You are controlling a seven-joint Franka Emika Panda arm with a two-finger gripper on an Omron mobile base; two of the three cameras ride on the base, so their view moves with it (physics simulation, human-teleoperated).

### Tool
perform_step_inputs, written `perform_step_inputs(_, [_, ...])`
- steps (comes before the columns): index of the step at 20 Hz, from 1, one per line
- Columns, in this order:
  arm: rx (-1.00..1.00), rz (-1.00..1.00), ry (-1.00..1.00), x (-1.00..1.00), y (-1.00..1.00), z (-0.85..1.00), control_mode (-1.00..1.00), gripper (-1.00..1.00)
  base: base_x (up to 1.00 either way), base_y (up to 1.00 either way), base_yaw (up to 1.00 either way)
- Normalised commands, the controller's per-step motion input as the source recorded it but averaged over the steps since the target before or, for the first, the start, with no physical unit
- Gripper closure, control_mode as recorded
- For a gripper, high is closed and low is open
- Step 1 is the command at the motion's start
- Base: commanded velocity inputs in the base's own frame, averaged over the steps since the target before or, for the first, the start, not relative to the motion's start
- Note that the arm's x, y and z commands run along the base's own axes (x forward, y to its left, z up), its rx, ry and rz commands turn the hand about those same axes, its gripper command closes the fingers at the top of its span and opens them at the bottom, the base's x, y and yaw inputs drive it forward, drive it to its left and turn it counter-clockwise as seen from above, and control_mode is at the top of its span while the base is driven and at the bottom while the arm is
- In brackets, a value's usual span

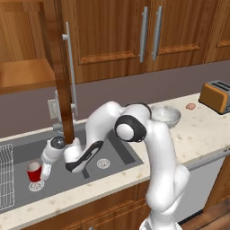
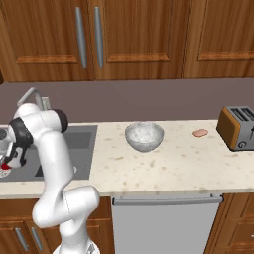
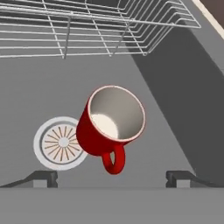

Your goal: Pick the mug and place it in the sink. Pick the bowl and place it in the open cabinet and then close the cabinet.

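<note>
The red mug (image 3: 109, 127) stands in the left basin of the dark sink (image 3: 39, 83), beside a round drain (image 3: 59, 142), white inside and handle facing the hand camera. My gripper (image 3: 111, 178) hovers just above it, open, fingers spread wide and touching nothing. From the left base, the mug (image 1: 33, 171) sits right next to the gripper (image 1: 44, 174), low in the sink (image 1: 121, 150). The speckled bowl (image 1: 165, 115) (image 2: 144, 136) rests on the counter right of the sink. The cabinet door (image 1: 60, 76) stands open, its shelf (image 1: 24, 74) bare.
A white wire rack (image 3: 87, 26) (image 1: 4, 170) fills the basin's far left. The open door's edge hangs above my forearm. A toaster (image 2: 238, 128) and a small pink item (image 2: 200, 133) sit at the counter's right. A faucet (image 2: 30, 96) stands behind the sink.
</note>
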Motion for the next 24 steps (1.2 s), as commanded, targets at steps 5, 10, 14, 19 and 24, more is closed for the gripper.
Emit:
perform_step_inputs(5, [0.00, -0.04, -0.06, -0.20, -0.27, 0.78, -1.00, -1.00, 0.00, 0.00, 0.00])
perform_step_inputs(10, [0.00, -0.12, 0.00, -0.23, -0.46, 0.78, -1.00, -1.00, 0.00, 0.00, 0.00])
perform_step_inputs(14, [0.00, -0.14, 0.00, -0.29, -0.45, 0.81, -1.00, -1.00, 0.00, 0.00, 0.00])
perform_step_inputs(19, [0.00, -0.16, 0.00, -0.33, -0.31, 0.95, -1.00, -1.00, 0.00, 0.00, 0.00])
perform_step_inputs(24, [0.00, -0.23, 0.03, -0.21, -0.22, 1.00, -1.00, -1.00, 0.00, 0.00, 0.00])
